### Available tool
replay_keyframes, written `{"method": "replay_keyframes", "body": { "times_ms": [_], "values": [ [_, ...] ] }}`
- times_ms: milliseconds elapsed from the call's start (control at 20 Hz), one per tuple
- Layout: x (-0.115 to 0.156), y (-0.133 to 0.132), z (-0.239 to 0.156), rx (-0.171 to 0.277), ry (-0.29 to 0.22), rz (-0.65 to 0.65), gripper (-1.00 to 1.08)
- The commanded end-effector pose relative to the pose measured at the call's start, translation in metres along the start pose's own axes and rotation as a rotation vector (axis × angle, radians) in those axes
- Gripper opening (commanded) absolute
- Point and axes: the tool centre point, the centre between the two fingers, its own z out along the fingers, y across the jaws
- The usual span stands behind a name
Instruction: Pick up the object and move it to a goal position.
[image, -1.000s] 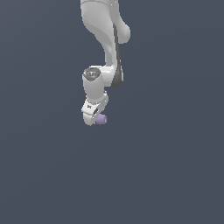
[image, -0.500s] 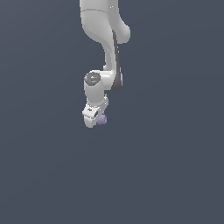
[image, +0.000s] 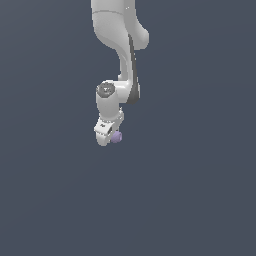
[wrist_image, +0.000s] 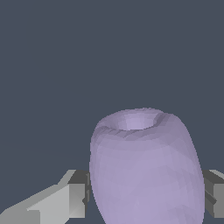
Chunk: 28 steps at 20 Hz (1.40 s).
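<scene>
Sitting between both fingers (wrist_image: 74, 197), the object (wrist_image: 146, 168) touches each.

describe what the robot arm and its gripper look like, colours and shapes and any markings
The arm is glossy white with thick rounded links, a dark seam strip down one side and a grey circular cap at the wrist joint. The white boxy gripper carries small dark markings on its face. In the wrist view its fingers are pale grey blocks with darker grey pads. No cables show.
</scene>
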Motion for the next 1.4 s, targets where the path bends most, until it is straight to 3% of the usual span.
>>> {"method": "replay_keyframes", "body": {
  "times_ms": [0, 600, 1350],
  "values": [
    [0.000, 0.000, -0.001, 0.000, 0.000, 0.000, -1.00],
    [0.011, 0.023, -0.043, 0.001, 0.001, -0.001, -1.00],
    [0.041, 0.089, -0.163, 0.001, 0.002, -0.001, -1.00]
  ]
}}
